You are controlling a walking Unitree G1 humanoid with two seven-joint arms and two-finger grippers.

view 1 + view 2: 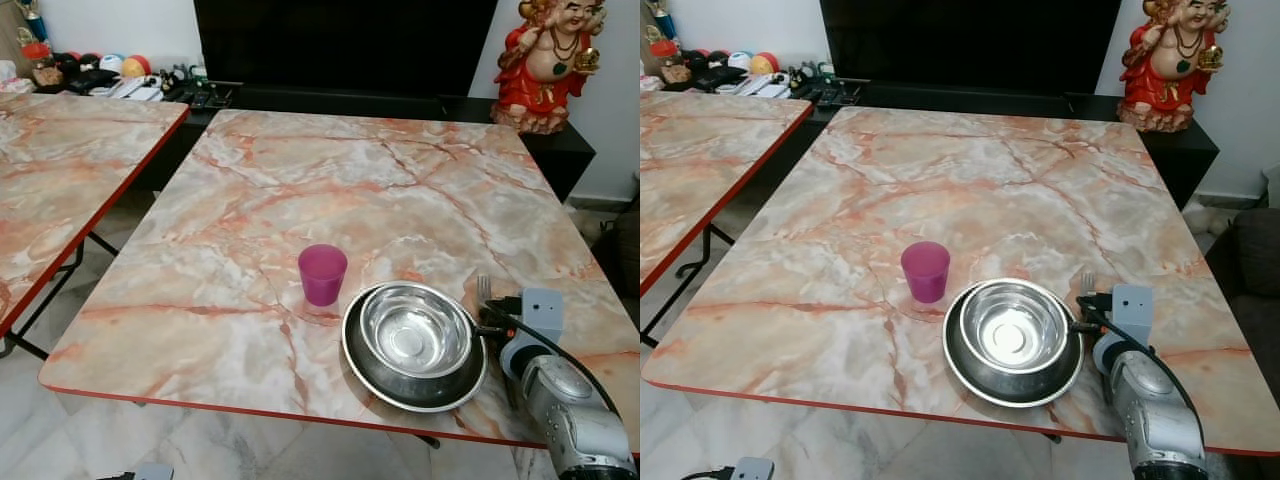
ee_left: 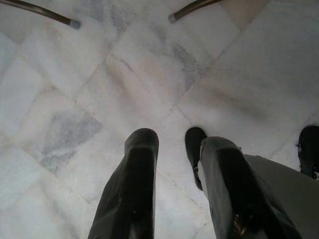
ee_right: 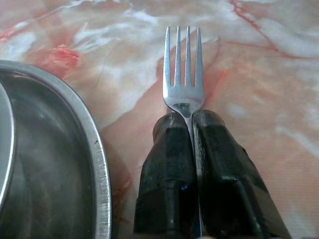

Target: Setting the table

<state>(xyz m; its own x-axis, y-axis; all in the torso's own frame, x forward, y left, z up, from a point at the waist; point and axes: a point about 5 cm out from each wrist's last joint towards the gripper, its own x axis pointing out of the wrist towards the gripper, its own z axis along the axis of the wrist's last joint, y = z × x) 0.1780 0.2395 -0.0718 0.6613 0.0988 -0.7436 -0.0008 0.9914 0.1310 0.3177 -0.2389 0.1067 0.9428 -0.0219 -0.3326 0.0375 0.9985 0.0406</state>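
Right tool (image 3: 192, 119) clenched tight on one fork (image 3: 185, 69), tines poking out past the fingertips, held low over the marble tabletop (image 1: 330, 190) just right of the plate (image 1: 414, 350). Probably hovering rather than touching down, hard to call from the wrist view. Count-wise: one fork, one steel plate, one steel bowl (image 1: 414, 333) nested inside it, one pink cup (image 1: 322, 273) just left of the plate and a bit further back. All bunched near the front edge. Second marble tabletop (image 1: 60, 160) well off to the plate's left. Left tool (image 2: 172, 149) hanging slack over the pale tiled floor (image 2: 99, 84), fingers parted, gripping nothing.
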